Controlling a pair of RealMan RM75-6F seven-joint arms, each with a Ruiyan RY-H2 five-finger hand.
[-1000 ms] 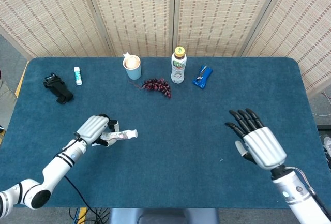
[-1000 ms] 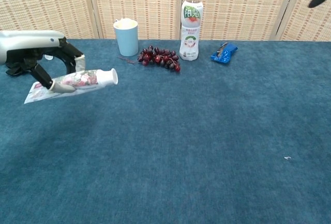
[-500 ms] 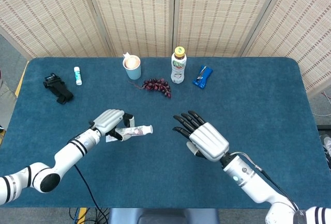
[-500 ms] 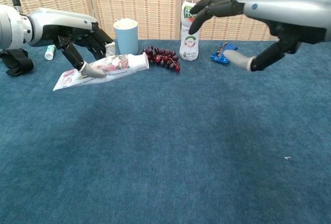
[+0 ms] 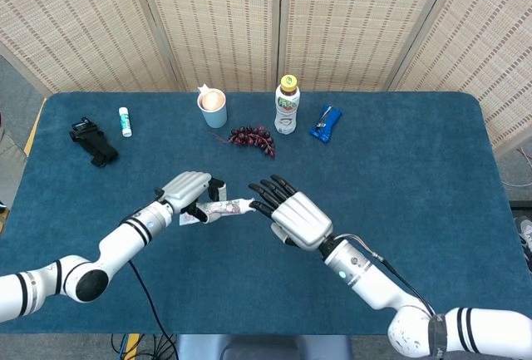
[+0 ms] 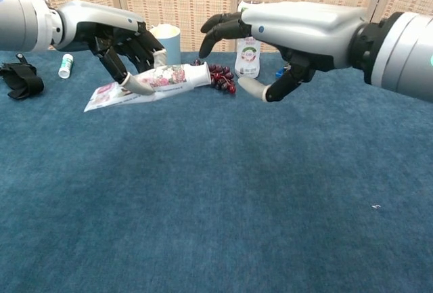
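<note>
The left hand (image 5: 189,189) is pinching a floppy squeeze tube (image 6: 150,83) (toothpaste or hand cream, label's too small to read) and holding it off the blue table (image 5: 399,160), a good way in front of the grapes (image 5: 253,137). It grips around the middle, with the white cap end pointing toward the right hand (image 5: 293,214) and the flat crimped tail hanging out the other side.

The right hand is spread with nothing in it, fingertips (image 5: 258,189) just beside the cap; I can't tell if they're touching it.

My read: the tube is light and soft, so it'll dent and maybe ooze if squeezed hard, and the glossy skin looks a bit slippery. The stiff shoulder right behind the cap seems the safest place to grab.
</note>
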